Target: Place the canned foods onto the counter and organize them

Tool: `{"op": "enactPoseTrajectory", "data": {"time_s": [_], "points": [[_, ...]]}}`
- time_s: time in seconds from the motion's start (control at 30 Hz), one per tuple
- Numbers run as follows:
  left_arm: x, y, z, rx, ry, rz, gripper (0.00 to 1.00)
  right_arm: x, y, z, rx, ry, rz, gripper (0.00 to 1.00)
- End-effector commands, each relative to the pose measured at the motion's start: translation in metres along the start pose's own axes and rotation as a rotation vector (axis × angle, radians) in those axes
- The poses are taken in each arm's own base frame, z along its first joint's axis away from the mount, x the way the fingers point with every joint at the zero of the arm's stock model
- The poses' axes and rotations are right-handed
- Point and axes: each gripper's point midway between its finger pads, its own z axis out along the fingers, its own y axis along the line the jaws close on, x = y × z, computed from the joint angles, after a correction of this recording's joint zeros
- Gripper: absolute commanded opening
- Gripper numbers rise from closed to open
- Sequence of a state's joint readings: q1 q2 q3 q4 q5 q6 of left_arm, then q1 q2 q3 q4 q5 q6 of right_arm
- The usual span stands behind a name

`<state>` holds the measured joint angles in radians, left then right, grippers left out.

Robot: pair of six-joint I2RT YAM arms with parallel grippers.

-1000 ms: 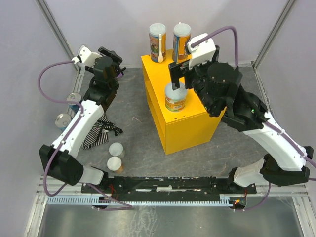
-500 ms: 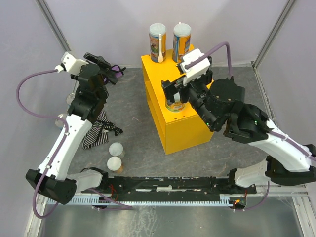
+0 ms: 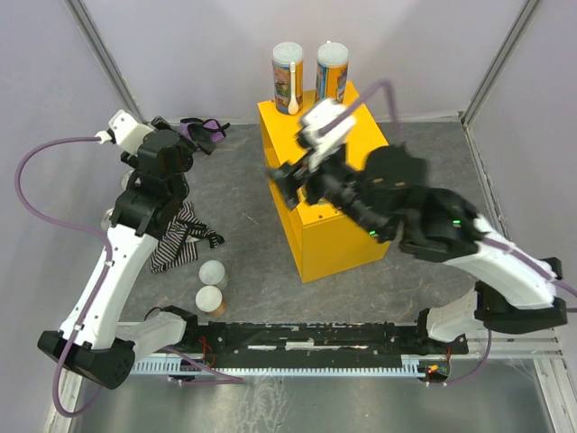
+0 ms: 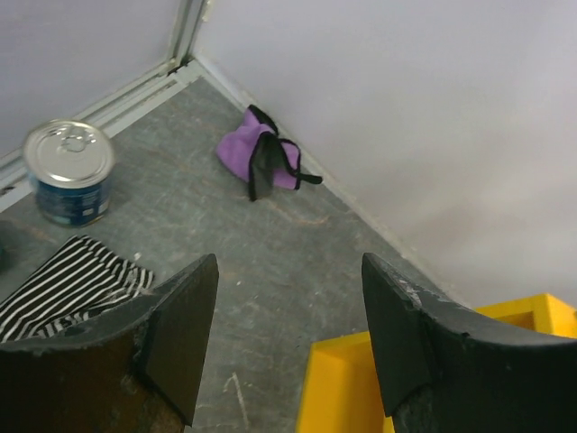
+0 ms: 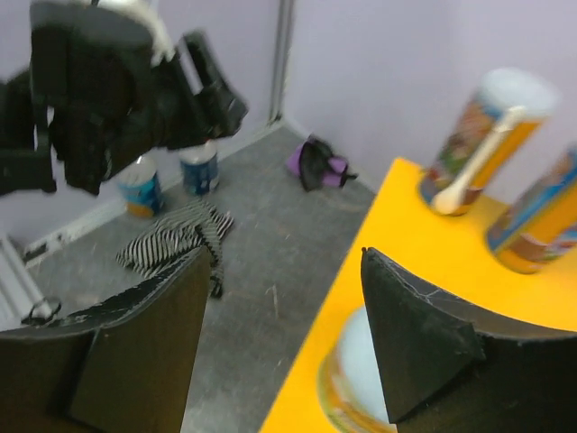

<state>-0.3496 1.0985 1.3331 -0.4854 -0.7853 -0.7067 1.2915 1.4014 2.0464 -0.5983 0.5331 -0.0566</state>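
Observation:
Two tall colourful tubes (image 3: 288,77) (image 3: 332,72) stand at the far end of the yellow counter (image 3: 343,244). A short pale-lidded tub (image 5: 356,361) stands on the counter's near part, hidden under my right arm in the top view. My right gripper (image 5: 287,262) hovers open and empty over the counter's left edge (image 3: 281,180), the tub just beside its right finger. Two pale-lidded tubs (image 3: 213,272) (image 3: 208,299) and two blue tins (image 5: 141,187) (image 5: 200,167) rest on the floor at left. My left gripper (image 4: 288,271) is open and empty, raised near the back left corner (image 3: 196,126).
A striped cloth (image 3: 176,244) lies on the floor between the tins and the tubs. A purple cloth (image 4: 243,149) sits by the back wall. Grey floor shows between the counter (image 4: 352,388) and my left arm. Walls close in on three sides.
My right gripper has drawn back from the short tub on the counter and swung left to the counter's edge. My left arm has shifted left, away from the back wall.

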Motion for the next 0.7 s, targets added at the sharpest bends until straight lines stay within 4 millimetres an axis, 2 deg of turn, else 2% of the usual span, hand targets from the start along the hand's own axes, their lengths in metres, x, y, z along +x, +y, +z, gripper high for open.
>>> {"op": "enactPoseTrajectory", "data": {"time_s": [0.0,0.1,0.23,0.33,0.5,0.67], "points": [[-0.014,0.025,-0.015,-0.058,0.000,0.005,0.72,0.055,0.059,0.019,-0.119,0.162,-0.087,0.75],[-0.017,0.042,-0.025,-0.097,0.006,-0.001,0.73,0.084,0.088,0.027,-0.163,0.221,-0.118,0.75],[-0.021,0.059,-0.034,-0.130,0.007,-0.018,0.74,0.120,0.112,0.037,-0.203,0.286,-0.095,0.75],[-0.019,0.069,-0.040,-0.158,0.023,-0.018,0.75,0.159,0.132,0.045,-0.234,0.369,-0.105,0.75],[-0.023,0.084,-0.051,-0.178,0.017,-0.013,0.76,0.220,0.158,0.056,-0.259,0.469,-0.080,0.77],[-0.025,0.092,-0.061,-0.175,0.028,-0.011,0.77,0.268,0.178,0.066,-0.307,0.553,-0.026,0.78]]}}
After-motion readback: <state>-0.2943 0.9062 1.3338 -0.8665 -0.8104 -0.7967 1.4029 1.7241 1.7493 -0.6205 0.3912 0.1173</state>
